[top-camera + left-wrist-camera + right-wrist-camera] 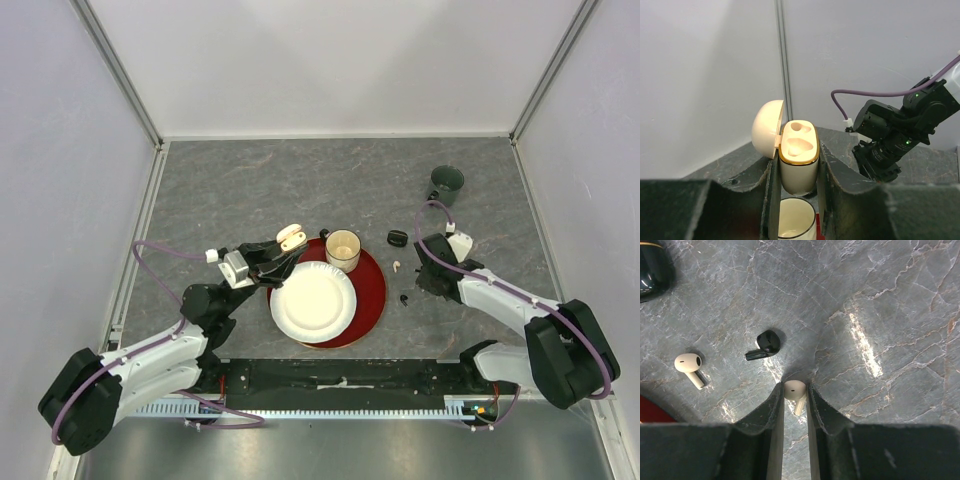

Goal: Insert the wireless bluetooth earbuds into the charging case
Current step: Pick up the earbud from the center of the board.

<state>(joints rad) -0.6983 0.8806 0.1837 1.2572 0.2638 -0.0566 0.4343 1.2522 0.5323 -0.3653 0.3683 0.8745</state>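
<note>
A grey, white-veined stone worktop (250,190) lies between plain white walls. Near its middle sits a red plate (372,285) carrying a white paper plate (312,300) and a cream mug (343,250). The left fingers (832,170) are closed on the base of the white charging case (799,165), holding it upright in the air to the left of the mug. The case's lid (767,129) is swung open to the side and both of its moulded wells are exposed. To the right of the red plate, the right fingers (774,405) are narrowed to a slim gap and pinch a white earbud (795,390) by its head, low over the stone. Whether it touches the surface cannot be told. A black earbud (765,344) and a second white earbud (688,365) lie loose on the worktop nearby, apart from each other. A closed black case (397,238) rests just beyond them. A dark green cup (446,183) stands further back, near the right wall.
</note>
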